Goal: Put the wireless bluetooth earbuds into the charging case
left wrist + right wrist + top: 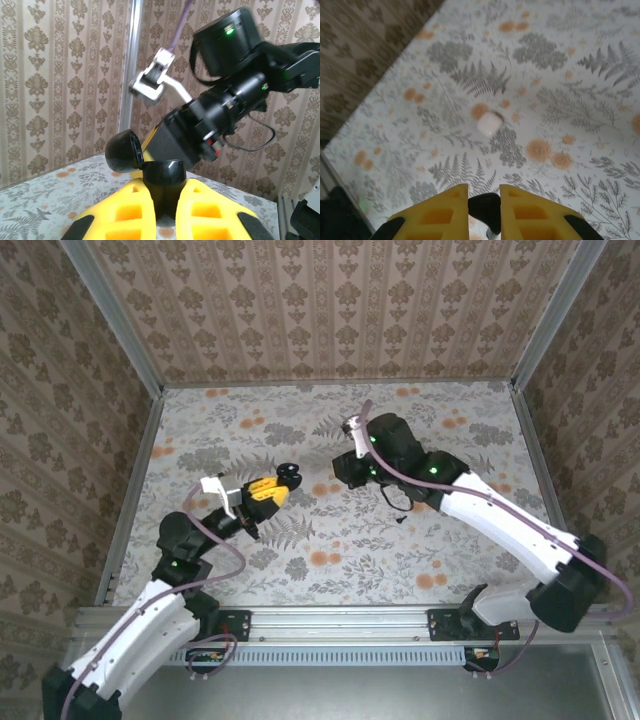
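**Fingers shut on both sides, case lid open**

Left fingers (144, 197): closed on the charging case (162, 182). It is a glossy black body pinched between my two yellow pads, with its top poking out past the fingertips. The lid (121, 150) is swung open on its hinge and hangs off to the left of the body in the left wrist view. The mouth faces away from my wrist, so I cannot see inside.

Right fingers (506, 197): nearly together, with a small rounded black piece, an earbud (485, 205), lodged in the gap just behind the tips. It is too dark to make out any detail.

Past the open case, left wrist view: my right arm (235, 75) is close and angled this way, with green lights lit on it. The patterned wall (50, 75) is behind it.

From above: the case in my left fingers sits left of centre over the floral worktop (330, 570). My right wrist is near it, off to the right, and not touching.

Below the right fingers: a small white rounded block (490, 123) lies flat on the worktop ahead of the fingertips, apart from them and beside an orange flower in the print. It is blurred, and I can tell no seam or lid on it.
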